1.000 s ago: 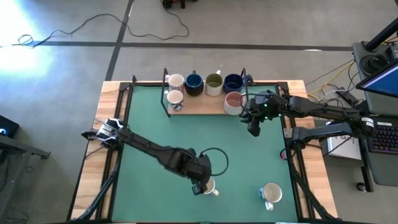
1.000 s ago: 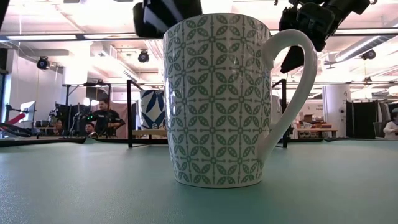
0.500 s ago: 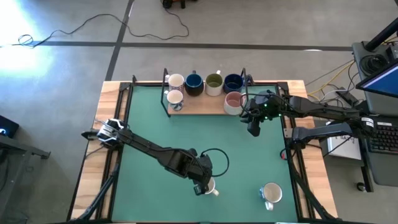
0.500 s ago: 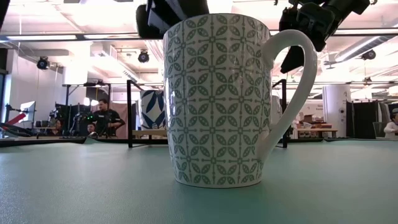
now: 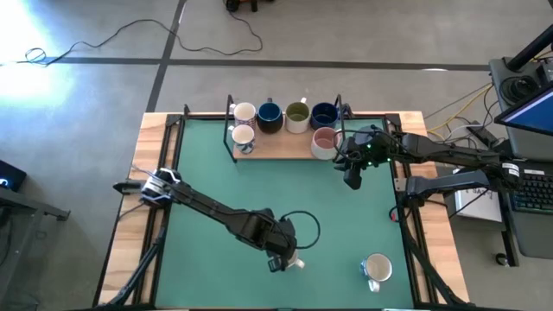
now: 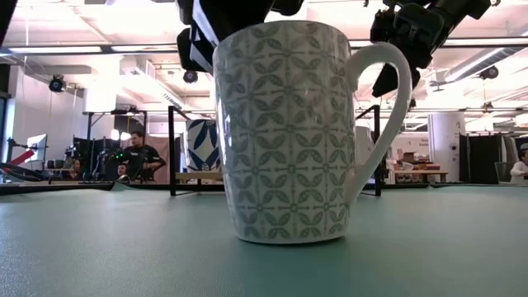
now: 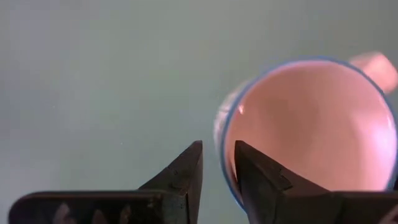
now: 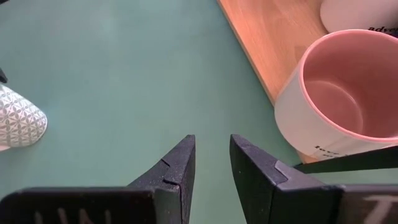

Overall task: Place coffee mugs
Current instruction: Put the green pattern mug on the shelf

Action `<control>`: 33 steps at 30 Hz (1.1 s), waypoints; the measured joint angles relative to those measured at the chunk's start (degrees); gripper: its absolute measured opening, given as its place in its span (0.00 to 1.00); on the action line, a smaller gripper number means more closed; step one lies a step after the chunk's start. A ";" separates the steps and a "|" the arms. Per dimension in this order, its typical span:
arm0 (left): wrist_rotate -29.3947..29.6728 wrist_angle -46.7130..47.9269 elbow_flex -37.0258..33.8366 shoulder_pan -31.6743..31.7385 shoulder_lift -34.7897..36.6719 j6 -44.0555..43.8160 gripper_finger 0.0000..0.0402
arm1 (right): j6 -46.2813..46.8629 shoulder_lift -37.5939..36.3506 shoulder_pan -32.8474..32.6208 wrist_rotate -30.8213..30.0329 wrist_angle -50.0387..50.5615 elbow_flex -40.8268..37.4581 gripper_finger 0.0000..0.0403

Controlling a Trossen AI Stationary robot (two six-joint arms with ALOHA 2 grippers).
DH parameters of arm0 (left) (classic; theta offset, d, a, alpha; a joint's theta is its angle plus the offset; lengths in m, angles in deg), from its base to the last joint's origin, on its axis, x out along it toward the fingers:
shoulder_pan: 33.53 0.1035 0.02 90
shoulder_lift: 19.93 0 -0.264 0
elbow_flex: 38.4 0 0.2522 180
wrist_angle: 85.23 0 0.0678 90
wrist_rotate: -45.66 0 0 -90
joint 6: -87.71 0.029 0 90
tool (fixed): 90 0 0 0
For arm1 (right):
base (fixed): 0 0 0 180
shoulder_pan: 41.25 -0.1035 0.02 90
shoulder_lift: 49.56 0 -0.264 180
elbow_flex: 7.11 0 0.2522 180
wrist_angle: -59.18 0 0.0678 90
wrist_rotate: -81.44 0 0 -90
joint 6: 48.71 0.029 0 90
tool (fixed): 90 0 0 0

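Note:
A white mug with a green leaf pattern stands on the green mat near the table's near edge. My left gripper is above it, closing on its rim but not yet gripping it. A second white mug stands to its right. Several mugs stand on a wooden board at the far edge: two dark blue, one olive inside, two white, and one pink inside. My right gripper hovers just right of the pink-inside mug, narrowly open and touching nothing. My left gripper has the patterned mug's rim between its open fingers on the side away from the handle. One finger is inside the mug and the other is outside. The fingers come from above, pointing down. The mug is upright, its base at the mat.
A black rack frame stands around the board's ends. Open green mat lies between the board and the two near mugs. The table's wooden border runs along both sides. People and equipment show in the room beyond.
My left gripper has come down over the patterned mug's rim. The mug has shifted slightly and now shows blurred in the low view. My right arm has kept still.

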 joint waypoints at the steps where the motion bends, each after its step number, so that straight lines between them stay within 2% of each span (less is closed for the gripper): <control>1: -1.00 -0.02 0.00 0.00 -0.09 0.33 0.17 | -0.01 0.00 0.00 0.00 0.00 0.00 0.22; 7: -3.95 -0.11 0.02 0.13 -0.30 3.18 0.02 | 0.00 0.00 0.00 0.00 0.00 0.00 0.22; 11: -4.41 0.02 0.04 0.57 -0.21 7.71 0.03 | -0.02 0.00 0.00 0.00 0.00 0.00 0.22; 18: -6.79 2.77 0.06 3.72 0.25 23.12 0.02 | -0.02 0.00 0.00 0.00 0.00 0.00 0.22; 33: -3.95 8.91 0.00 13.50 2.16 56.45 0.02 | -0.02 0.00 0.00 0.00 0.00 0.00 0.22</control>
